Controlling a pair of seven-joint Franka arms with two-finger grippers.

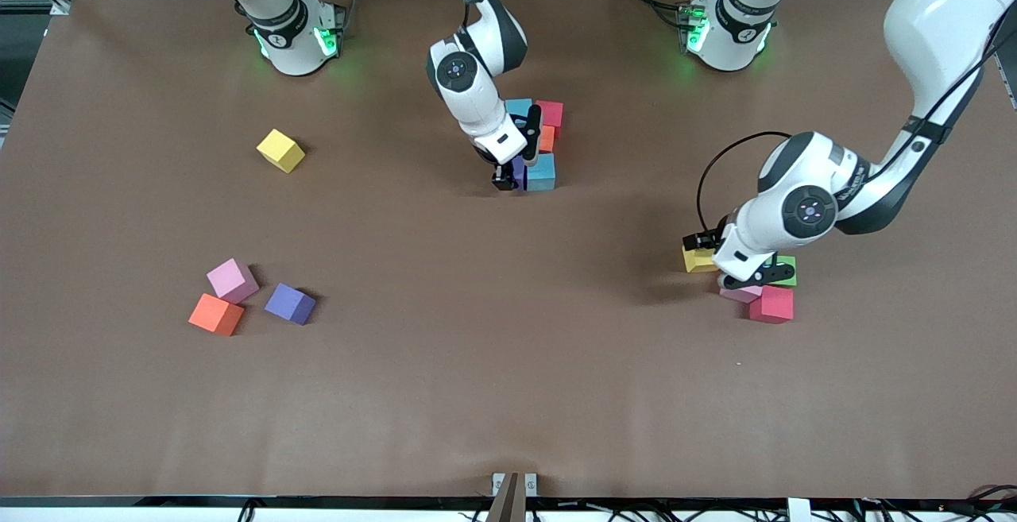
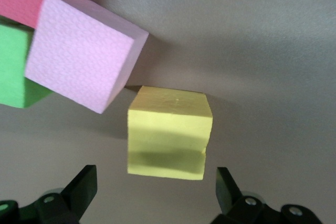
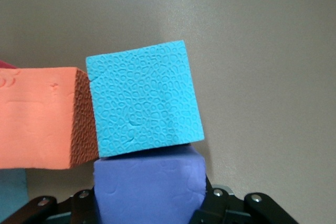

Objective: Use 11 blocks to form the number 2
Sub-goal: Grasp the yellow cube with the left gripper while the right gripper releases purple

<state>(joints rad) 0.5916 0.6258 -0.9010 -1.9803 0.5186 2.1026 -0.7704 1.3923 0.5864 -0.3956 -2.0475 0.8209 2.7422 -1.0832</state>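
Over yellow block [image 2: 169,132] – left claw [image 2: 152,192] spread, right claw [image 1: 509,178] gripping purple block [image 3: 149,190]

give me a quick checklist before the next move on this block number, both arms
1. Right gripper shut on the purple block: ok.
2. Purple block set beside the blue block in the group of blocks near the robots' bases, with the orange block next to it: ok.
3. Purple block resting on the table before release: cannot tell.
4. Left gripper open, fingers either side of the yellow block: ok.
5. Yellow block free of the pink block beside it: ok, though they are close.
6. All eleven blocks in the number: not ok, loose blocks remain toward both ends of the table.
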